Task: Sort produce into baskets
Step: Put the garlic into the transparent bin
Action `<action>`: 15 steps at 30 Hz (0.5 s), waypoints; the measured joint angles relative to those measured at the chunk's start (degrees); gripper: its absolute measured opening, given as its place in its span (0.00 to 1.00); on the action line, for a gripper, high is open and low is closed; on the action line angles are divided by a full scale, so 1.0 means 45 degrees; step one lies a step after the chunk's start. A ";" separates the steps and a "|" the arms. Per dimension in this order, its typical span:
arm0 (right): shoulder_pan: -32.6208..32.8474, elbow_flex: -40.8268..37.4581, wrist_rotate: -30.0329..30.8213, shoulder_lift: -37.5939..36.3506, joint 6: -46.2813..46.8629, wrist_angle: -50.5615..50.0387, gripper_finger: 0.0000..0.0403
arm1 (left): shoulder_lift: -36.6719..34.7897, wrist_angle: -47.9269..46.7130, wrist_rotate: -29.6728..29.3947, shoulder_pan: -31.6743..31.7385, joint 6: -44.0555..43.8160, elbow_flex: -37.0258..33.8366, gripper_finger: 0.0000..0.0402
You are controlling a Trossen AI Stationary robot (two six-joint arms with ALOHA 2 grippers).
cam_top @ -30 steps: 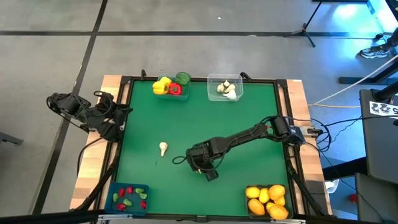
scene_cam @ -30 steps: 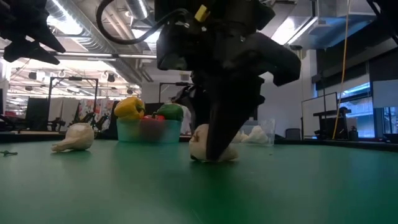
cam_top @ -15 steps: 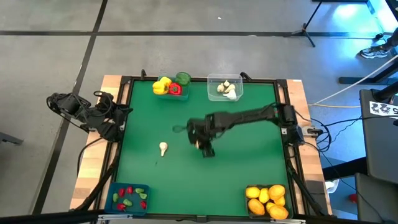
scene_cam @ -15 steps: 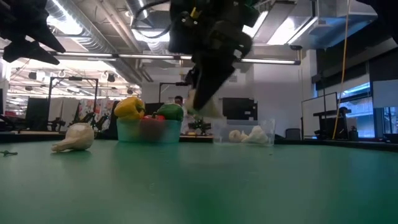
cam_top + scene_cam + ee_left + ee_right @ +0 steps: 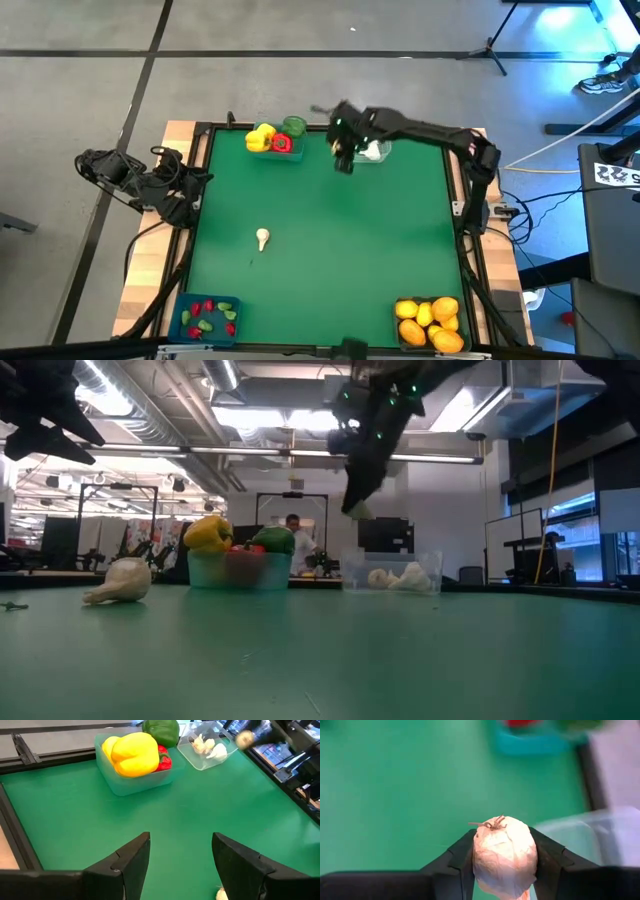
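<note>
My right gripper (image 5: 345, 160) hangs in the air at the clear basket's (image 5: 381, 151) left side, at the table's far edge, shut on a white garlic bulb (image 5: 504, 855). The low view shows the bulb (image 5: 358, 510) high above the table. The clear basket (image 5: 395, 575) holds more garlic. A second bulb (image 5: 262, 238) lies on its side on the green mat, left of centre. My left gripper (image 5: 180, 845) waits open over the table's left edge, with nothing between its fingers. My right gripper pinches the garlic bulb by its two opposite sides (image 5: 479, 854) between its two fingers. The fingers slant down from above. The bulb's root tuft (image 5: 492, 824) points away from the wrist. The bulb is lifted clear of the table.
A teal basket (image 5: 272, 148) with yellow, red and green peppers stands at the far edge, left of the clear one. A blue basket (image 5: 207, 318) with small red and green pieces sits near left, and a basket of orange citrus (image 5: 430, 322) near right. A raised frame borders the mat.
My right gripper has lifted the garlic bulb off the mat near the table's middle. It has swung up and toward the far edge, as far as the clear basket, turning as it went. The bulb has stayed between its fingers.
</note>
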 joint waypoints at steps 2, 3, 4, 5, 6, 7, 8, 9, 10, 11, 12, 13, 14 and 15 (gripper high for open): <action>-0.0716 0.0000 0.0054 0.0000 0.0304 -0.0036 0.34 | 0.0000 0.0005 0.0000 0.0000 -0.0005 0.0000 0.52; -0.1037 0.0000 0.0056 0.0000 0.0465 -0.0042 0.34 | 0.0000 0.0005 0.0000 0.0005 -0.0015 0.0000 0.52; -0.1336 0.0000 0.0060 0.0005 0.0586 0.0012 0.34 | 0.0000 0.0005 0.0000 0.0000 -0.0015 0.0000 0.52; -0.1587 0.0005 0.0121 0.0056 0.0746 0.0132 0.34 | 0.0000 0.0004 0.0000 0.0004 -0.0015 -0.0001 0.52; -0.1806 0.0005 0.0161 0.0110 0.0862 0.0252 0.34 | 0.0000 0.0002 0.0000 0.0002 -0.0018 0.0000 0.52; -0.1997 0.0005 0.0166 0.0159 0.1093 0.0273 0.34 | 0.0000 0.0000 0.0000 0.0000 -0.0019 0.0000 0.52; -0.2166 -0.0013 0.0163 0.0196 0.1258 0.0287 0.34 | 0.0000 0.0000 0.0000 0.0001 -0.0019 0.0000 0.52; -0.2287 -0.0015 0.0161 0.0241 0.1467 0.0435 0.34 | 0.0000 0.0002 0.0000 0.0003 -0.0023 0.0000 0.52; -0.2369 -0.0003 0.0152 0.0265 0.1618 0.0629 0.34 | 0.0000 0.0005 0.0000 0.0000 -0.0021 -0.0003 0.52; -0.2443 0.0005 0.0075 0.0279 0.1729 0.0673 0.34 | 0.0000 0.0000 0.0000 0.0000 -0.0024 0.0000 0.52; -0.2508 0.0005 -0.0045 0.0299 0.1743 0.0647 0.34 | 0.0000 0.0001 0.0000 0.0004 -0.0029 -0.0004 0.52; -0.2523 0.0005 -0.0135 0.0371 0.1730 0.0722 0.34 | 0.0000 0.0000 0.0000 0.0005 -0.0029 -0.0002 0.52; -0.2519 0.0010 -0.0181 0.0442 0.1689 0.0852 0.34 | 0.0000 0.0005 0.0000 0.0005 -0.0034 0.0000 0.52; -0.2519 0.0008 -0.0225 0.0487 0.1682 0.0795 0.34 | 0.0000 0.0000 0.0000 0.0000 -0.0039 0.0000 0.52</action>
